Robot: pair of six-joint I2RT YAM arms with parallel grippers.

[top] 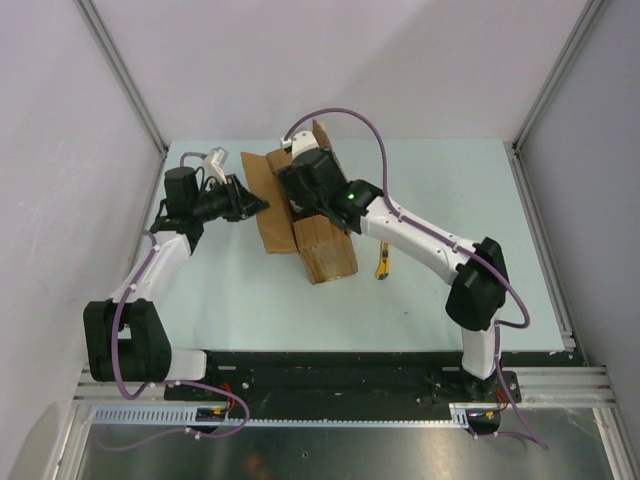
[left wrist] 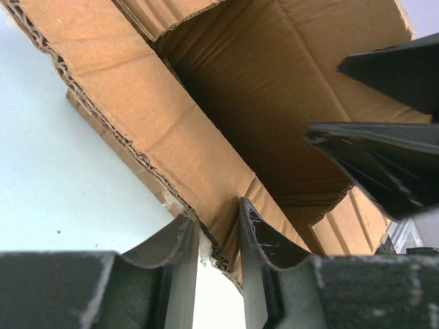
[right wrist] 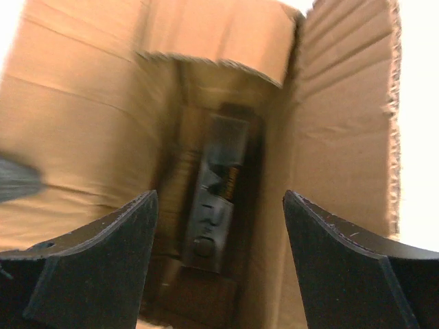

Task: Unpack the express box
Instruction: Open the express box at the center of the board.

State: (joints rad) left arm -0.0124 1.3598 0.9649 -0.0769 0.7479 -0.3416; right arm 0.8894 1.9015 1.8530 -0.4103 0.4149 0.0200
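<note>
The express box (top: 325, 245) is a brown cardboard carton lying open in the middle of the table, flaps spread. My left gripper (top: 260, 205) is shut on the edge of its left flap (left wrist: 158, 130), the corrugated edge pinched between the fingers (left wrist: 264, 236). My right gripper (top: 292, 185) is open and empty at the box mouth, pointing inside. In the right wrist view its jaws (right wrist: 219, 195) stand wide apart over a slim dark package (right wrist: 216, 199) lying at the box bottom, not touching it. The right fingers also show in the left wrist view (left wrist: 384, 164).
A yellow utility knife (top: 383, 268) lies on the table just right of the box, under the right forearm. Grey walls enclose the table on three sides.
</note>
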